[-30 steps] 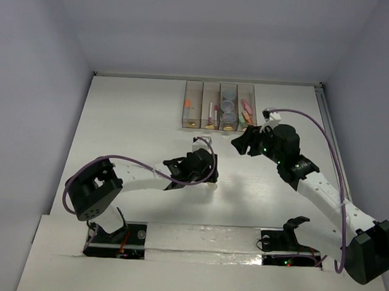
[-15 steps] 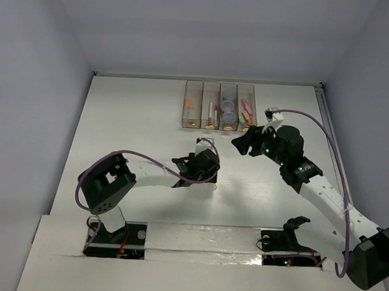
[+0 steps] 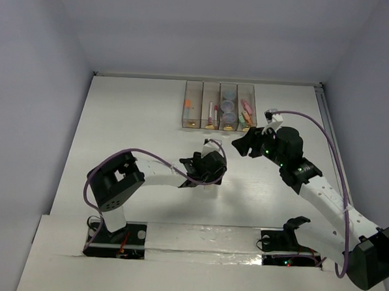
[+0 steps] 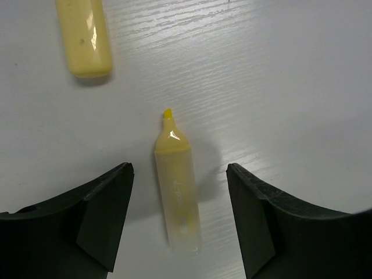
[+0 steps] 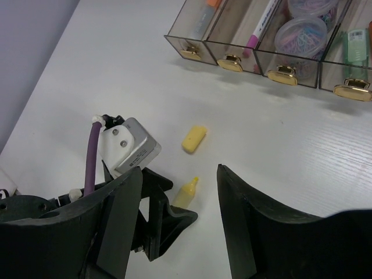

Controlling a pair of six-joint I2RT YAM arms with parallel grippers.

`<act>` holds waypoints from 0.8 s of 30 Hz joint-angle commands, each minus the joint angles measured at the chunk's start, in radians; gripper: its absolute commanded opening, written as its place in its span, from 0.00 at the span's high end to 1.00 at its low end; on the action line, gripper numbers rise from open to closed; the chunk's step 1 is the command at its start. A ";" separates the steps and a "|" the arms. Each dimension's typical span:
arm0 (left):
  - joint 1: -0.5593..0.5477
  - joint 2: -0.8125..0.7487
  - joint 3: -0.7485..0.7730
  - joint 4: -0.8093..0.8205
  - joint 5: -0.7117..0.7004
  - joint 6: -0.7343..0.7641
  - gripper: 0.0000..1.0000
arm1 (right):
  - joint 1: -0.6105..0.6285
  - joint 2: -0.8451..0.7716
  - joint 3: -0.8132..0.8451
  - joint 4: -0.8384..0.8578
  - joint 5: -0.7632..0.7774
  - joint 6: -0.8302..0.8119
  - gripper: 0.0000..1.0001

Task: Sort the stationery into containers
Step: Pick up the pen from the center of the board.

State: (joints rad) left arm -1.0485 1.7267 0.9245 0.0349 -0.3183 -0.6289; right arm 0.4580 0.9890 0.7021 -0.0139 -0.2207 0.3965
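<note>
An uncapped yellow highlighter (image 4: 177,186) lies flat on the white table, tip pointing away. My left gripper (image 4: 179,174) is open and low over it, one finger on each side, not touching it. Its yellow cap (image 4: 84,38) lies apart, further off to the left. The right wrist view shows the highlighter (image 5: 186,193), the cap (image 5: 194,139) and the left gripper (image 5: 168,215). My right gripper (image 5: 177,174) is open and empty, above the table. The four joined bins (image 5: 192,43) stand at the back and hold orange, pink-tipped and green pieces and round clear boxes.
In the top view the bins (image 3: 193,93) sit at the far middle of the table. The left gripper (image 3: 209,167) is near the centre, the right gripper (image 3: 241,143) just right of it, close to the bins' front ends. Grey walls enclose the table.
My left arm has lowered its gripper and turned it a little, and its base link has turned. The right arm has barely moved.
</note>
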 commanded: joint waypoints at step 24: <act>-0.088 0.071 0.004 -0.144 -0.145 -0.015 0.55 | 0.001 -0.059 -0.019 0.066 0.017 0.007 0.40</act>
State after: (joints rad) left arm -1.1297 1.7390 0.9245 -0.0128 -0.4213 -0.6338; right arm 0.4580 0.9619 0.6846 -0.0063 -0.2165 0.4000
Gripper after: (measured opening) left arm 0.446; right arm 0.602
